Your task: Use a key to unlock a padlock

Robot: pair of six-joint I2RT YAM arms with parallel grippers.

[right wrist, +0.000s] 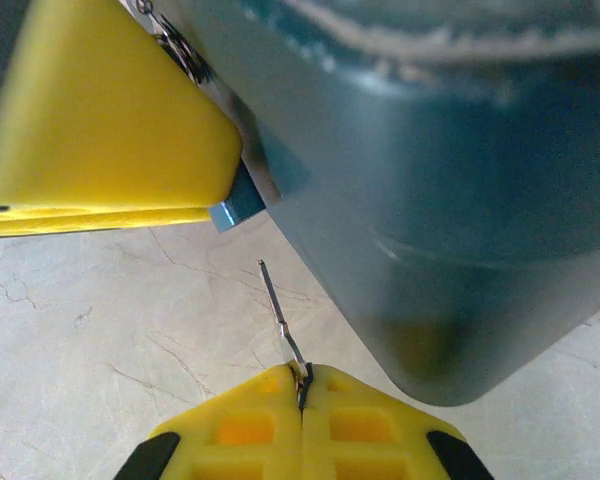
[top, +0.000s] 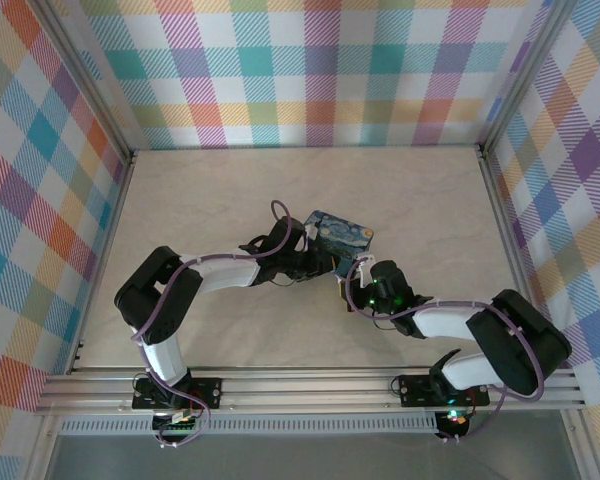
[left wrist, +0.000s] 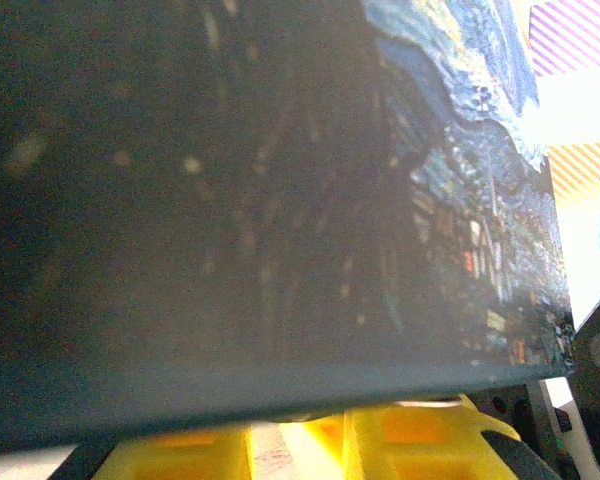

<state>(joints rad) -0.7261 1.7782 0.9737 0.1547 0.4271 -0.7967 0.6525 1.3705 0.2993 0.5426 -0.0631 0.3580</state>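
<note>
The padlock's small blue body (right wrist: pixel 233 211) sticks out between a yellow finger (right wrist: pixel 100 130) of my left gripper and the dark-blue painted tin (right wrist: pixel 450 180). Thin silver metal (right wrist: pixel 175 45) shows above it, along the finger's edge. My left gripper (left wrist: pixel 295 425) is nearly closed, apparently on the padlock, with the tin (left wrist: pixel 280 200) lying across its fingers. My right gripper (right wrist: pixel 302 385) is shut on a thin silver key (right wrist: pixel 278 310). The key's tip points up at the padlock and stops a short way below it. From above, both grippers (top: pixel 315 262) (top: pixel 352 290) meet at the tin (top: pixel 342 234).
The pale marble-patterned table (top: pixel 230 190) spreads around the tin. Checkered walls (top: pixel 300 70) close in the back and both sides. A metal rail (top: pixel 310 385) runs along the near edge by the arm bases.
</note>
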